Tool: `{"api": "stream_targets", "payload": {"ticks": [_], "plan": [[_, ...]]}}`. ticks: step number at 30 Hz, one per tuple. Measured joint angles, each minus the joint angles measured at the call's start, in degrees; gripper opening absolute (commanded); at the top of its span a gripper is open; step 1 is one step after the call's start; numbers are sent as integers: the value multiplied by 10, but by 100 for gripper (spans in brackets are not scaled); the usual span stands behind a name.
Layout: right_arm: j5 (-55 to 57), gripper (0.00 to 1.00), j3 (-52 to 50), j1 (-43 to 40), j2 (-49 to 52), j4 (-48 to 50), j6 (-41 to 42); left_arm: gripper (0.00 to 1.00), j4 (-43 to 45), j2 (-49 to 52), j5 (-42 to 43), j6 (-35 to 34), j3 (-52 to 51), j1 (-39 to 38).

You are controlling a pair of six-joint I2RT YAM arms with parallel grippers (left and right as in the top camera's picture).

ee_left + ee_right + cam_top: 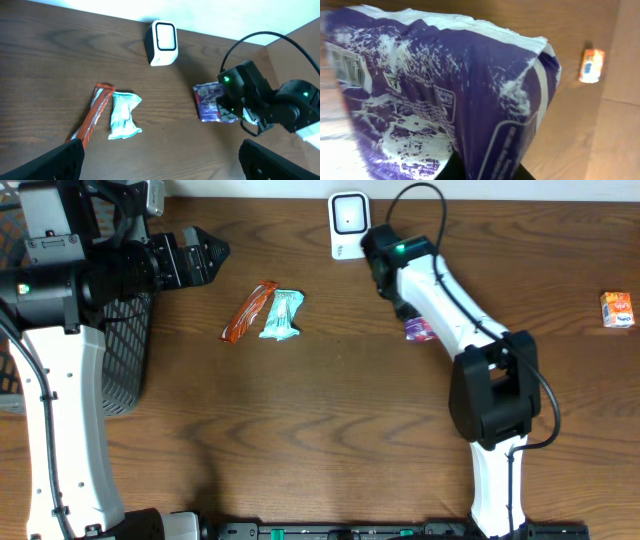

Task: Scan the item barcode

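Note:
A purple and white snack packet (445, 90) fills the right wrist view, its lower edge pinched between the dark fingers of my right gripper (485, 169). From overhead the packet (418, 330) shows just under the right arm, low over the table, a little in front of the white barcode scanner (348, 225). In the left wrist view the packet (209, 102) hangs beside the right gripper (229, 102), in front and to the right of the scanner (162, 42). My left gripper (215, 252) hovers at the far left, open and empty, its fingertips (67, 160) wide apart.
An orange-red wrapper (248, 312) and a teal packet (282, 315) lie side by side left of centre. A small orange box (617, 310) sits at the far right. A black mesh basket (125, 350) stands at the left edge.

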Motion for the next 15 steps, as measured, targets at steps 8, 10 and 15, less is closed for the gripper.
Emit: {"api": "stream_targets", "payload": {"ticks": [8,10,15], "plan": [[-109,76,0,85,0,88,3,98,0,0,0,0,0,0],[-143,86,1,104,0,94,0,98,0,0,0,0,0,0],[-182,99,28,113,0,68,-5,98,0,0,0,0,0,0]]}}
